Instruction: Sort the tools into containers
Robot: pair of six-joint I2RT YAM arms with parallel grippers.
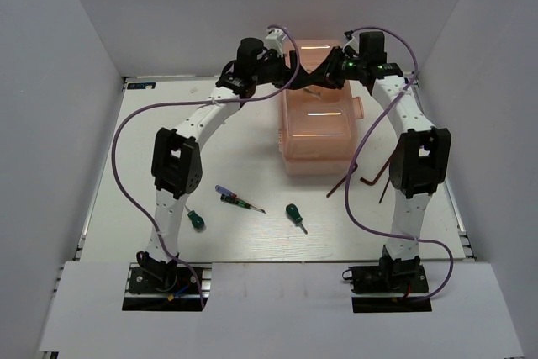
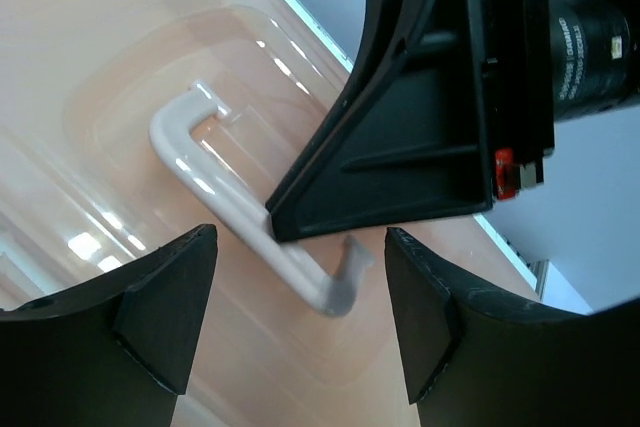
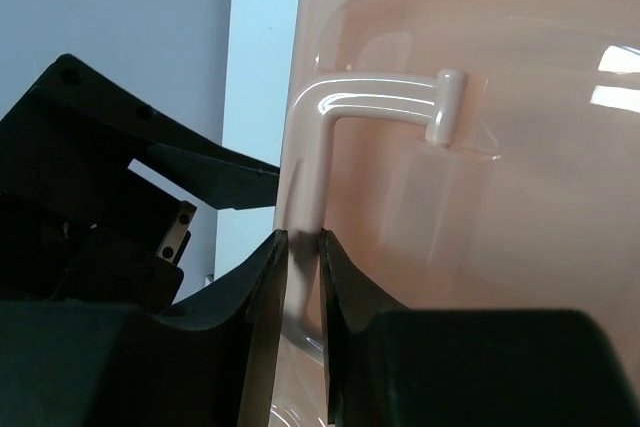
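Top external view showed a white table [image 1: 244,149] with a peach-pink translucent plastic toolbox [image 1: 315,136] standing toward its far side, lid closed. Both arms bent inward over the far end of the box. The left gripper [image 1: 290,63] and right gripper [image 1: 329,69] met just above the lid, very near each other.

In the right wrist view, the right gripper [image 3: 300,242] was pinching the thin bar of the white loop-shaped lid handle [image 3: 380,102]. Its two black fingers [image 3: 262,297] pressed against either side of the bar. In the left wrist view, the left gripper [image 2: 298,257] hung over the same handle [image 2: 230,212] with its fingers [image 2: 165,302] spread wide and touching nothing. The black body of the right gripper crossed in front of it.

All the tools lay on the table, in front of or beside the box and outside it. One stubby green-handled screwdriver [image 1: 196,219] lay close to the left arm. A slim blue-and-red-handled screwdriver [image 1: 238,199] lay between that one and a second stubby green-handled screwdriver [image 1: 294,214]. Two thin dark L-shaped hex keys [image 1: 340,184] [image 1: 382,182] lay near the box's near right corner, beside the right arm.
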